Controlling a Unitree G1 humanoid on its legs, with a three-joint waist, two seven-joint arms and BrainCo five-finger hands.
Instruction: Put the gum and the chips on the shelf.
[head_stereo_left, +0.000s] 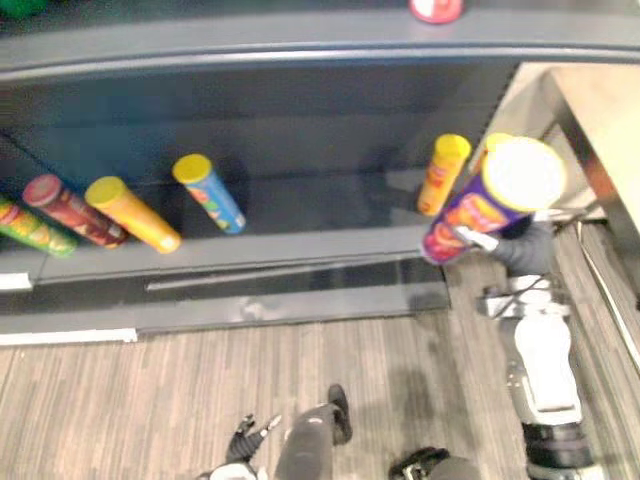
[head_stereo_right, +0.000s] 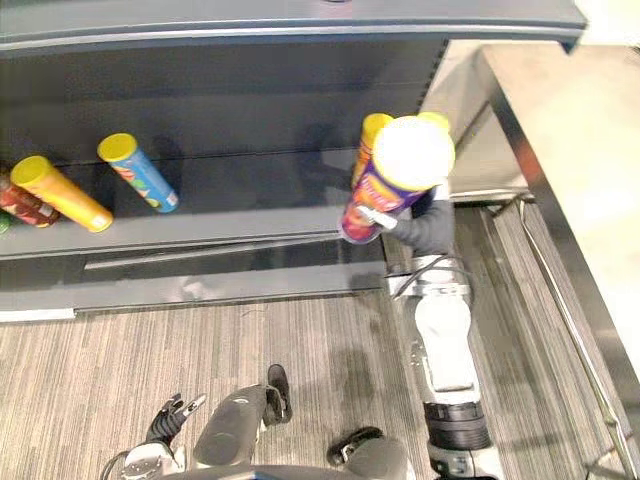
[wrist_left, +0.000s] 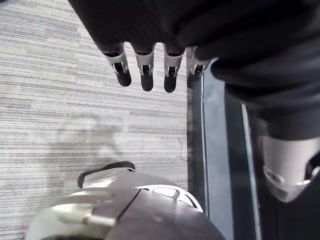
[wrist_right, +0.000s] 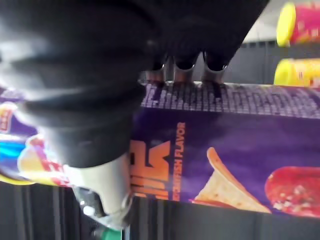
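My right hand (head_stereo_right: 425, 225) is shut on a purple chips can (head_stereo_left: 495, 200) with a white lid, its fingers (wrist_right: 185, 70) and thumb curled round the can's body (wrist_right: 225, 165). I hold the can tilted in the air just in front of the right end of the dark lower shelf (head_stereo_left: 300, 250). Right behind it on that shelf stands an orange can with a yellow lid (head_stereo_left: 443, 172). My left hand (head_stereo_right: 170, 415) hangs low over the floor with its fingers (wrist_left: 145, 70) relaxed and nothing in them.
A blue can (head_stereo_left: 208, 192), a yellow can (head_stereo_left: 132, 213), a red can (head_stereo_left: 72, 210) and a green can (head_stereo_left: 30, 230) stand further left on the shelf. A red and white round thing (head_stereo_left: 436, 8) sits on the top board. A beige table (head_stereo_right: 570, 150) stands to the right.
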